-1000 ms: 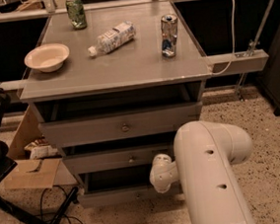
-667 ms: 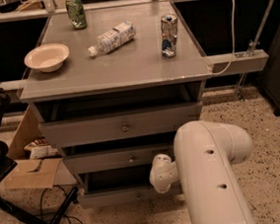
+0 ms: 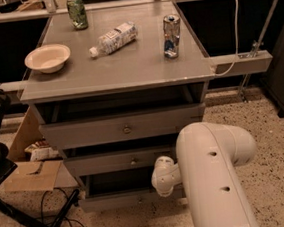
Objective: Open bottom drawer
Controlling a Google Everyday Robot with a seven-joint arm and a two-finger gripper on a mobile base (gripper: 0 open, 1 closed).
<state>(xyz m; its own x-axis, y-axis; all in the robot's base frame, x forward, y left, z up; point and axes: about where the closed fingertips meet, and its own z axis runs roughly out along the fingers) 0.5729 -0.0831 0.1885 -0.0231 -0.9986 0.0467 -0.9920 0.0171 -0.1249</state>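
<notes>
Right, down at the foot of the grey cabinet: the bottom drawer point(image 3: 115, 200) is the lowest of three, with its slim front panel just above the speckled floor point(image 3: 263, 119). It stands a little way out, and there's a dark gap above the panel.

The white arm point(image 3: 213, 179) comes in from the near right, one big rounded link filling that corner. The claw point(image 3: 162, 178) is at its left end, close against the right half of the bottom drawer and just below the middle drawer point(image 3: 101, 163). Apart or together? I cannot tell from this angle.

Above, the middle drawer shows a small knob point(image 3: 133, 161) at its centre. The top drawer point(image 3: 83, 133), the tallest front of the lot, carries a round knob point(image 3: 127, 129) of its own. Both fronts sit forward of the cabinet frame.

Up on the counter point(image 3: 127, 66) are four things, all well apart:
- a pale bowl point(image 3: 47, 58) at the near left
- a green can point(image 3: 77, 12) upright at the far left
- a clear plastic bottle point(image 3: 113, 38) lying on its side near the middle, cap pointing left
- a silver-and-blue can point(image 3: 172, 36) upright towards the right edge

On the left of the floor, a cardboard box point(image 3: 32, 175) lies beside the cabinet, with black stand legs point(image 3: 22, 222) and loose cables point(image 3: 67, 220) nearer the camera. On the far right, a white cable point(image 3: 235, 21) droops down to a grey rail point(image 3: 243, 64).
</notes>
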